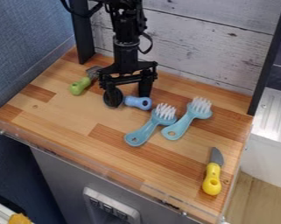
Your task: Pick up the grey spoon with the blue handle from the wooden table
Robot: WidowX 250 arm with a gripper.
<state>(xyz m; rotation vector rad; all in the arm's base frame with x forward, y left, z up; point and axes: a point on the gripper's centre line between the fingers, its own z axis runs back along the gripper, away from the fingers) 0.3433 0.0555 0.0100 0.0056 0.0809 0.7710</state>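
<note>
Left of my pincer (pixel 128 93) lies a green-handled tool (pixel 79 86), which a careless swing could knock. Under my pincer, its fingers well apart and seemingly gripping nothing, lies the blue-handled wheel (pixel 138 103); an off-centre squeeze could roll it away. Just right, the nearer brush (pixel 143 133) could obstruct a drifting finger.

seemingly a toy kitchen, with a wood-look counter (pixel 78 118) and plank backdrop (pixel 206 48).
</note>
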